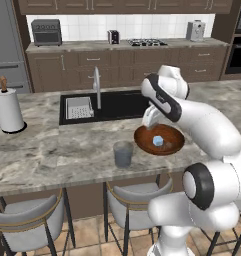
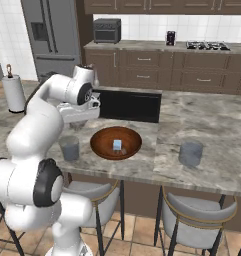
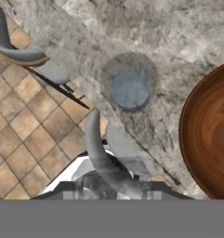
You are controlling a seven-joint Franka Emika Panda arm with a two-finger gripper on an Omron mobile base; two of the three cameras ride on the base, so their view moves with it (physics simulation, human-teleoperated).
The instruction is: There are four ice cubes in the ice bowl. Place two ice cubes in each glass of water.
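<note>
Right now I have the hand (image 2: 81,121) hovering over the near glass (image 3: 130,86) on the bench (image 1: 52,145) beside the bowl (image 2: 115,142) (ice cubes (image 2: 117,145) left inside), though whether it grips anything I cannot tell, so next I would lower squarely over that rim.

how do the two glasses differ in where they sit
The near glass stands left of the ice bowl, by the counter's front edge and close to the bowl, with the arm right over that side. The far glass stands right of the bowl, with a wider gap to it and nothing above it. Both are upright, short, straight-sided grey-blue tumblers of like size on the marble counter.
</note>
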